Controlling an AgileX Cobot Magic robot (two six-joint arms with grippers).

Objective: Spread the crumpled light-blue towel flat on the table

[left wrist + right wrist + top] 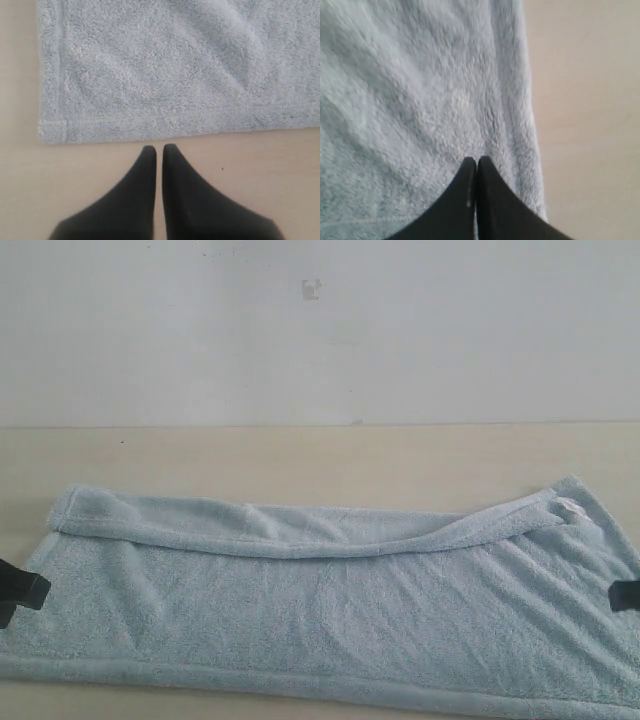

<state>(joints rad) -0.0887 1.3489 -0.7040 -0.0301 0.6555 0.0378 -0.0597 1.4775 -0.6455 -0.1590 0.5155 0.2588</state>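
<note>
The light-blue towel (330, 610) lies nearly flat on the beige table (300, 455), its far edge folded toward six o'clock and its white label (572, 508) at two o'clock. Only the wrist views show the jaws. The left gripper (156, 148) is closed and empty over bare tabletop beside the hem. The right gripper (476, 160) is closed over the towel's border, pinching nothing visible. A white wall (300, 330) stands behind.

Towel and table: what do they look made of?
Towel: looks like terry cloth, pale blue, fluffy pile with a stitched hem along the edge. Table: pale beige, matte, faint grain; likely wood-look laminate, though real wood can't be ruled out.
</note>
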